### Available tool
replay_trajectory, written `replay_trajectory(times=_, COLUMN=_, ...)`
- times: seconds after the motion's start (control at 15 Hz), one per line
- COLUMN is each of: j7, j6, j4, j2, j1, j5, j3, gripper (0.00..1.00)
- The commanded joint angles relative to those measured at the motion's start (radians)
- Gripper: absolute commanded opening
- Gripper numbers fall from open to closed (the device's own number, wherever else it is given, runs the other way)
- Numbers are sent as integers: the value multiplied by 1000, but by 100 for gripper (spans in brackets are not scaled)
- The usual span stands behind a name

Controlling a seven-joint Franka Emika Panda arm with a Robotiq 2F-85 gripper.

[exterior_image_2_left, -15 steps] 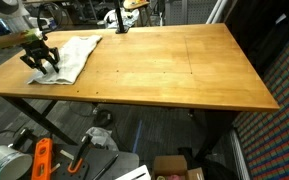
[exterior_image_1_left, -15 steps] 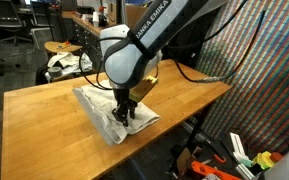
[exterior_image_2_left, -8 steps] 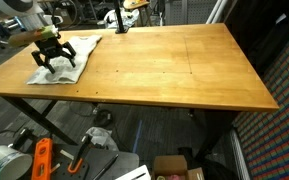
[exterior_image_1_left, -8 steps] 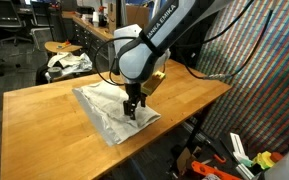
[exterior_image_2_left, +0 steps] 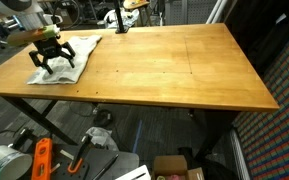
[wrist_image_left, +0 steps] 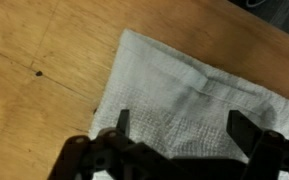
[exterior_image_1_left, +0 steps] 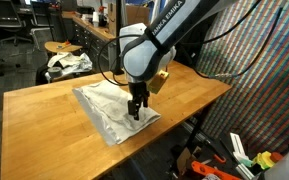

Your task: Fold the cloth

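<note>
The cloth (exterior_image_1_left: 109, 108) is a whitish sheet lying folded and a little wrinkled on the wooden table (exterior_image_1_left: 44, 110), close to its edge; it also shows in an exterior view as the cloth (exterior_image_2_left: 82, 48). My gripper (exterior_image_1_left: 136, 114) hangs just above the cloth's edge, also seen as the gripper (exterior_image_2_left: 51, 64). In the wrist view the gripper (wrist_image_left: 179, 118) is open, its dark fingers (wrist_image_left: 123, 120) spread wide over the cloth (wrist_image_left: 184, 85), with nothing between them.
A smaller bundle of white-and-dark fabric (exterior_image_1_left: 69, 63) lies on a stool behind the table. Bare wood (exterior_image_2_left: 174, 65) stretches away from the cloth. Below the table are an orange tool (exterior_image_2_left: 41, 160) and a box (exterior_image_2_left: 174, 168). A woven coloured wall (exterior_image_1_left: 259, 70) stands beside it.
The jaws have opened and let go of the cloth. The gripper has risen slightly and shifted a little along the cloth's edge. The cloth lies flatter.
</note>
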Motion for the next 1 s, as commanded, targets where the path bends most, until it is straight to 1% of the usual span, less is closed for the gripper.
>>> replay_trajectory(times=0.0, j7=-23, j6=42, j4=-74, j2=-109, j1=2, j5=72, j3=32, gripper=100)
replay_trajectory(times=0.2, j7=-2, j6=-3, j4=-89, j2=-152, j1=22, j5=101, j3=56, gripper=100)
replay_trajectory(times=0.27, j7=8, j6=-28, j4=-86, j2=-156, j1=32, j5=110, j3=67, gripper=100)
replay_trajectory(times=0.4, j7=49, j6=-38, j4=-82, j2=-153, j1=54, j5=136, j3=87, gripper=100)
replay_trajectory(times=0.67, j7=188, j6=39, j4=-72, j2=-130, j1=95, j5=142, j3=114, gripper=100)
replay_trajectory(times=0.73, j7=254, j6=90, j4=-69, j2=-118, j1=101, j5=122, j3=112, gripper=100)
replay_trajectory(times=0.93, j7=367, j6=111, j4=-52, j2=-92, j1=114, j5=59, j3=100, gripper=100)
